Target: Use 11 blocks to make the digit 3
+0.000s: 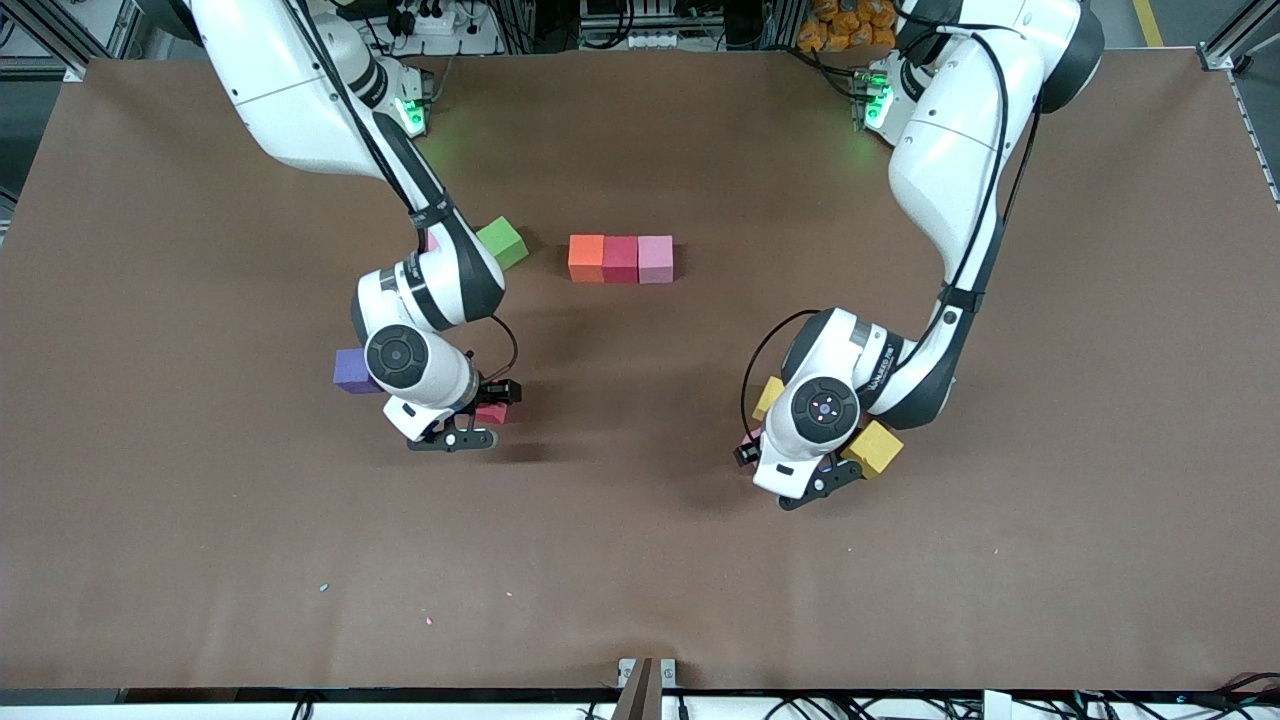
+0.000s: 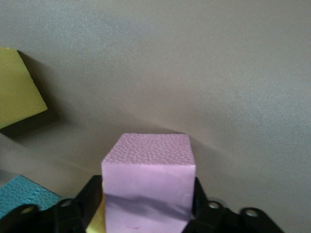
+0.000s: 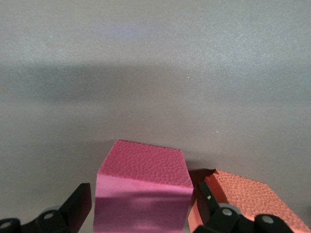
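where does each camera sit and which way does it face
Front view: high across the table, facing both arms' bases; shows most of both arms, the row of three blocks and the green cube.
Left wrist view: on the left arm's wrist, looking down between its gripper fingers at a lilac block.
Right wrist view: on the right wrist, right pincer around a magenta block.
Shared: the yellow block shows in the front and left wrist views.

Table cover [image 1: 640,560]: brown, matt, paper- or felt-like. Blocks: matt foam with a pebbled, grainy skin, seen on the lilac block [image 2: 148,187], magenta block [image 3: 143,189] and orange-red block [image 3: 243,204]. Arm shells [image 1: 950,150]: glossy white plastic. Gripper fingers [image 2: 87,199]: black, dull plastic.
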Controlling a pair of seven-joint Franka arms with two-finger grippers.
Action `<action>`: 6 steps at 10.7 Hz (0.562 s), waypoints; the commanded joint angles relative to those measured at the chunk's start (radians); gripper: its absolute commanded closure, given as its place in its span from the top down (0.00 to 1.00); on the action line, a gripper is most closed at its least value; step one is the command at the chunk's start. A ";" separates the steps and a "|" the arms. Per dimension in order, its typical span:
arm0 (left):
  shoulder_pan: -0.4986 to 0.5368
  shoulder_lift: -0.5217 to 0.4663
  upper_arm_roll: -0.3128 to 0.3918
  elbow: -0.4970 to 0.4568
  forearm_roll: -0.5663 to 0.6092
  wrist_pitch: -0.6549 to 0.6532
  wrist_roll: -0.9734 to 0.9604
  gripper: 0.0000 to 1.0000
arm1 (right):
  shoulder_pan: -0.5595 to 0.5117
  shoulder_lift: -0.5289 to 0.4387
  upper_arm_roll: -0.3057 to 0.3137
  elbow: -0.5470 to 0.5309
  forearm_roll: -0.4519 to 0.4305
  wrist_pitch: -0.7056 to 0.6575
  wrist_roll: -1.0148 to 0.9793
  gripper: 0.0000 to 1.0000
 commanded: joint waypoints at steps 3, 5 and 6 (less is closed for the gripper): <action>-0.001 -0.039 0.008 0.012 0.016 -0.003 -0.007 0.10 | 0.024 -0.013 0.012 0.011 0.003 -0.014 0.089 0.27; 0.028 -0.082 0.008 0.012 0.015 -0.012 -0.003 0.00 | 0.067 -0.039 0.017 0.011 0.005 -0.017 0.147 0.27; 0.031 -0.096 0.008 0.015 0.015 -0.012 -0.004 0.00 | 0.077 -0.057 0.032 0.011 0.017 -0.051 0.158 0.27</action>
